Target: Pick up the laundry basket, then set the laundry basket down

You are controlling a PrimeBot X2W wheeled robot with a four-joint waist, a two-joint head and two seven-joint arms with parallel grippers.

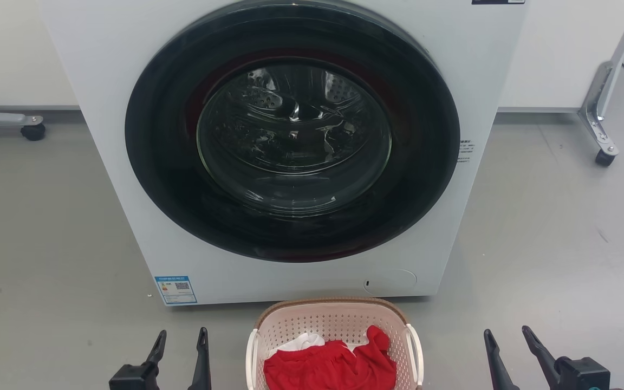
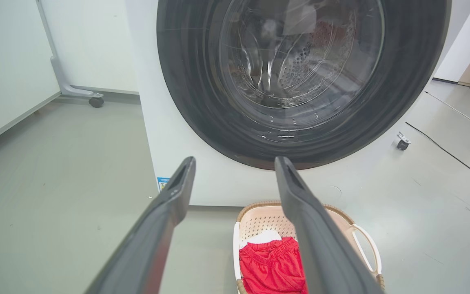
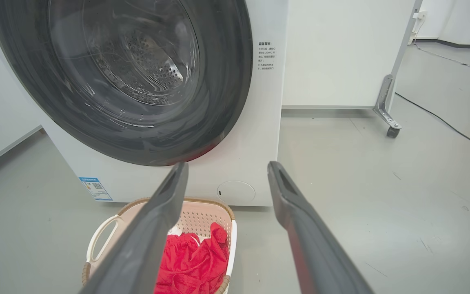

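On the grey floor (image 1: 46, 244) at the bottom of the head view, the laundry basket (image 1: 323, 322) is seen just before the washing machine (image 1: 101, 81), with red cloth (image 1: 328, 365) lying in it. It is flanked by the left gripper (image 1: 182, 331) and right gripper (image 1: 507, 330), both apart from it, fingers spread and empty. In each wrist view, the basket is partly hidden behind one of the parted fingers (image 2: 320, 245).

Grey floor (image 1: 46, 244) bears washing machine (image 1: 290, 157) and laundry basket (image 1: 333, 324)
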